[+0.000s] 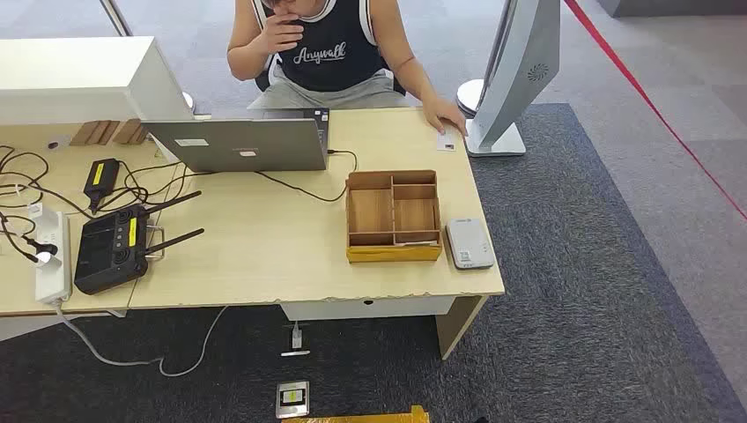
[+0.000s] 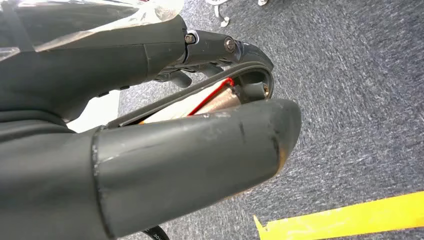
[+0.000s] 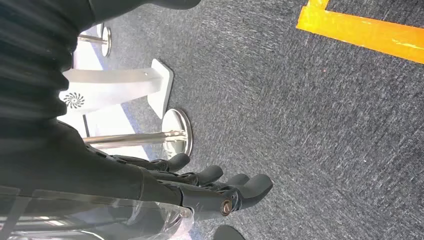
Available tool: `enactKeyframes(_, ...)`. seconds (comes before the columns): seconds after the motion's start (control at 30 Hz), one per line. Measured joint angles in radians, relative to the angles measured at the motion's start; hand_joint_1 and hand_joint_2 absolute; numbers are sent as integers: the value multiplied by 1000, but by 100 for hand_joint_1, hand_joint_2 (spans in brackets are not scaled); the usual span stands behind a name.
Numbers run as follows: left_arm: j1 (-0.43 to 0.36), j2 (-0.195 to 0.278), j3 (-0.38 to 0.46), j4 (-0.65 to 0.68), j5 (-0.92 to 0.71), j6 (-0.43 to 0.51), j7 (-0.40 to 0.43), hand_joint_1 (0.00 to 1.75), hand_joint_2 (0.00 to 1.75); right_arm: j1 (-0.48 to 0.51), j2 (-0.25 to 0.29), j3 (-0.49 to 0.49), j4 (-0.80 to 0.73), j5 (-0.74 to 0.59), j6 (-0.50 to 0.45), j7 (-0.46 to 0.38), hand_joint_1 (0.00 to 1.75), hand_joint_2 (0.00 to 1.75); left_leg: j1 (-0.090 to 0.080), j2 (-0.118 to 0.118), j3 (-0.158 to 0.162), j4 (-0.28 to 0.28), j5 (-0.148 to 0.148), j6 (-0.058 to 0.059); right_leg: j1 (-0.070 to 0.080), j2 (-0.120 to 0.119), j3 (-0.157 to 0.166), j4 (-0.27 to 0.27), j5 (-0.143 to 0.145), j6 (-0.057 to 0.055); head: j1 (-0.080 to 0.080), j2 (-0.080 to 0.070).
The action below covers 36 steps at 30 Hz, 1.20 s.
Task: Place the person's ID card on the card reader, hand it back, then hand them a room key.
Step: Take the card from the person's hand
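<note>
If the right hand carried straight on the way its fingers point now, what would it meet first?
Most likely the dark grey carpet. The right hand hangs empty, fingers extended toward bare floor, with nothing between in the wrist view. The chrome post base sits off to one side of that line, though depth is uncertain.

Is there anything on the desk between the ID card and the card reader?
Nothing visible lies between them. The card sits at the desk's far right under the person's hand; the reader is nearer, beside the wooden box, which stands off to the side.
</note>
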Motion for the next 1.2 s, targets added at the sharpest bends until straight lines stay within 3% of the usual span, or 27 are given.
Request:
enactKeyframes(0.2, 0, 0, 0, 0, -1, 0, -11, 0, 0, 1, -1, 0, 0, -1, -4, -3, 0, 175, 0, 0, 0, 0, 0, 0, 0, 0, 0, 0, 0, 0, 0, 0)
enactKeyframes(0.53, 0, 1, 0, 0, 4, -10, -20, 0, 0, -7, -23, -13, 0, -89, -99, -34, 0, 175, 0, 0, 0, 0, 0, 0, 0, 0, 0, 0, 0, 0, 0, 0)
enactKeyframes(0.77, 0, 1, -7, 0, -1, -18, -14, 0, 0, -72, -90, -30, -1, -82, -195, -47, 0, 175, -1, 0, 0, 0, 0, 0, -1, 0, 0, 0, 1, 1, 0, 0)
enactKeyframes(1.0, 0, 1, -15, 0, 2, -11, -23, 0, 0, -191, -166, -31, -5, -48, -203, -26, 0, 175, -1, 1, 0, 0, 1, 1, -1, 0, 1, 0, 2, 2, 0, 0)
enactKeyframes(1.2, 0, 0, -20, 0, -5, -12, -33, 0, 0, -277, -209, -43, -23, -113, -257, -106, 0, 175, -1, 1, 0, 1, 1, 1, -1, 0, 1, 0, 2, 2, 0, 0)
